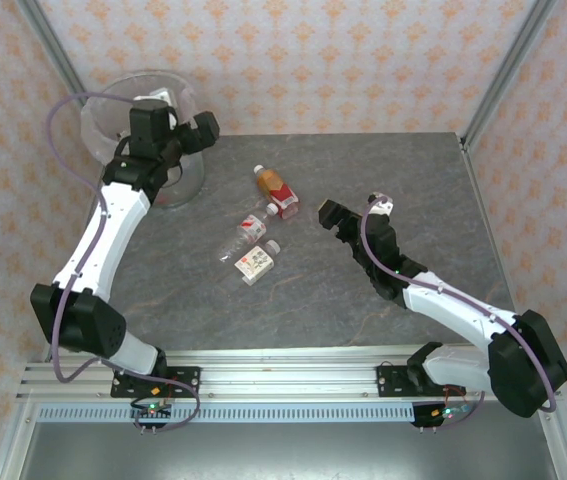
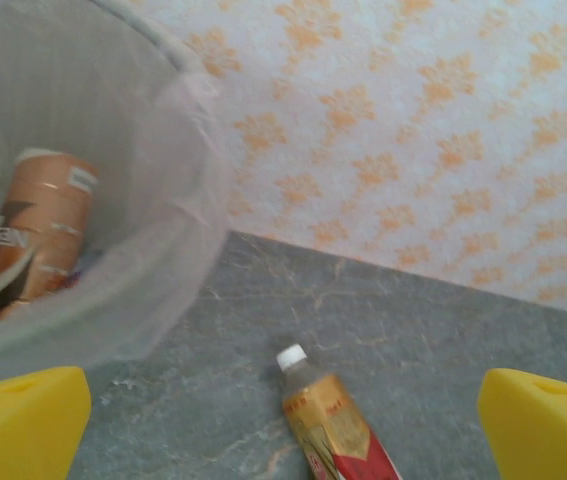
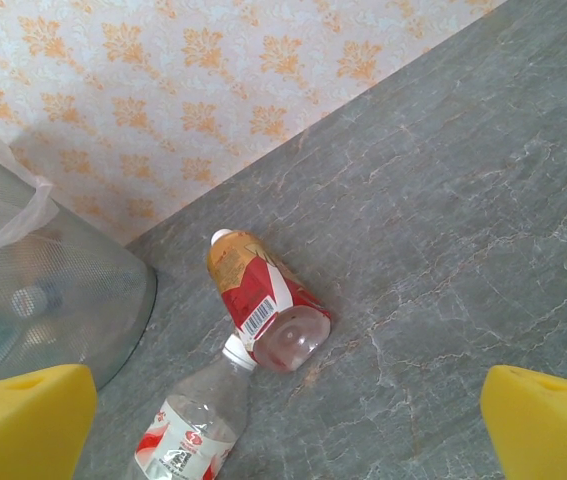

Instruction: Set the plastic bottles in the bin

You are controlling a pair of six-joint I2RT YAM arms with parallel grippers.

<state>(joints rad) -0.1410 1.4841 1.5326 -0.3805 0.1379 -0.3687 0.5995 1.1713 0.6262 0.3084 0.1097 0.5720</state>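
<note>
Three bottles lie on the table (image 1: pixel 413 180), well apart from the bin (image 1: pixel 98 140) at far left. The right gripper (image 1: pixel 335 215), fingers apart and empty, is nearer: the amber bottle (image 1: pixel 275 190) is just beside it, on its left. That bottle's long axis runs cap-far, base-near, tilted leftward. The left gripper (image 1: pixel 198 130), fingers also apart and empty, hovers by the bin wall. The right wrist view shows the amber bottle's base facing the fingers and about on their midline, with the clear bottle (image 3: pixel 198 420) nearer. The left wrist view shows dropped bottles (image 2: pixel 38 235) inside the bin.
</note>
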